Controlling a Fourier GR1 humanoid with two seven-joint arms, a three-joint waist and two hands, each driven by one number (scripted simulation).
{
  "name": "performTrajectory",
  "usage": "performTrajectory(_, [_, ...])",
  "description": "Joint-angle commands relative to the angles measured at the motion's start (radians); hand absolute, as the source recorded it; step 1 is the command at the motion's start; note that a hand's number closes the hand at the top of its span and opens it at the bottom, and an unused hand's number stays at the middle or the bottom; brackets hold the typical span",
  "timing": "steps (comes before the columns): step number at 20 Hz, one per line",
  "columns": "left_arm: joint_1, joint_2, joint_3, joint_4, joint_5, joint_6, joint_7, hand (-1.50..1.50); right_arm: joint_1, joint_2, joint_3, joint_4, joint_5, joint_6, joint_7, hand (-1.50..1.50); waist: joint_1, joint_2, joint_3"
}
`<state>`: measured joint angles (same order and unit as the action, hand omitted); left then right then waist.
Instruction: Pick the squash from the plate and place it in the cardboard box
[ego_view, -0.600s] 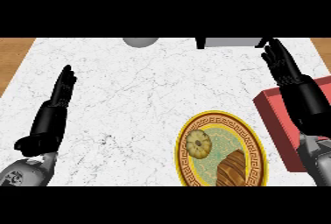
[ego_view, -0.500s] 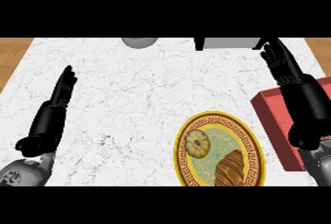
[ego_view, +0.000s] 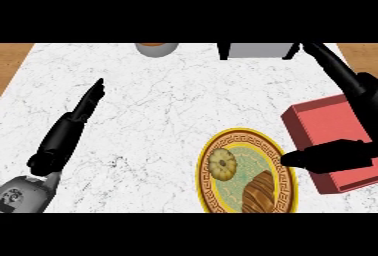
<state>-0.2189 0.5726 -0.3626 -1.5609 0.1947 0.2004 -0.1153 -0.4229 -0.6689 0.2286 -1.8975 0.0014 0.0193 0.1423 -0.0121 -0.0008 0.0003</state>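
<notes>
Squash (ego_view: 222, 163) noted on plate (ego_view: 209, 184) beside pastry (ego_view: 260, 192), untouched; right hand (ego_view: 347, 117) empty above red box (ego_view: 328, 142), fingers straight, left hand (ego_view: 74, 122) resting open; risk judged: pastry grabbed or nudged instead, given crowding.

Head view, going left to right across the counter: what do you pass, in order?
Left hand → squash on the plate → croissant on the same plate → right hand → red box.
</notes>
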Motion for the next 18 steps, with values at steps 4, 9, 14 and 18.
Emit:
performTrajectory(4, [-0.07,-0.007,0.029,0.077,0.017,-0.09,-0.008,0.0,-0.004,-0.089,0.113,-0.043,0.215,0.106,-0.139,-1.5,0.009,0.003,-0.001])
performTrajectory(9, [-0.04,-0.012,0.043,0.064,0.004,-0.105,-0.023,0.0,-0.05,-0.114,0.202,-0.082,0.332,0.205,-0.029,-1.5,0.021,0.0,-0.002])
performTrajectory(14, [-0.033,-0.027,0.027,0.043,-0.008,-0.102,-0.01,0.0,-0.098,-0.17,0.347,-0.16,0.426,0.39,0.138,-1.5,0.026,-0.003,-0.004])
performTrajectory(18, [-0.056,-0.041,0.03,0.037,-0.015,-0.105,0.035,0.0,-0.19,-0.064,0.455,-0.202,0.412,0.554,0.336,-1.5,0.027,-0.003,-0.003])
